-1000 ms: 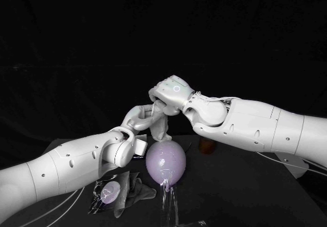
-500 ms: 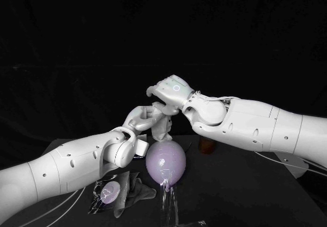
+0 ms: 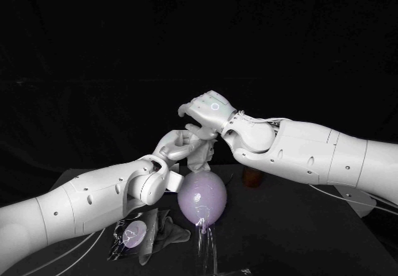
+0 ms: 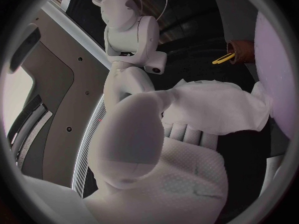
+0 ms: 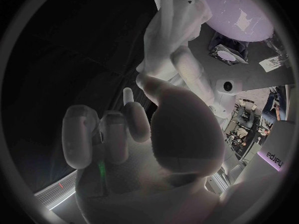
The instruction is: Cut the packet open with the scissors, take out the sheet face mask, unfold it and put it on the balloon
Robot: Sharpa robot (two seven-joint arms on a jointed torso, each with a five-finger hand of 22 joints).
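The pale purple balloon [image 3: 203,198] stands upright on a clear stand on the table. Just above its top hangs the white sheet mask [image 3: 200,156], bunched and folded. My left hand [image 3: 176,147] grips the mask [image 4: 218,107] between thumb and fingers, next to the balloon [image 4: 277,69]. My right hand [image 3: 207,114] hovers right above the left one, its fingers [image 5: 106,129] curled and the mask's top pinched at its thumb. The right wrist view looks down on the balloon [image 5: 239,10]. The cut packet [image 3: 133,233] lies on the table at the front left.
A brownish object [image 3: 251,177] with a yellow part [image 4: 223,59] stands behind the balloon to the right. Crumpled dark wrapping [image 3: 170,233] lies beside the packet. Cables run along the table's front left and right sides.
My left hand has moved right and a little up with the mask, closing in under the right hand. The right hand has stayed at the mask's top.
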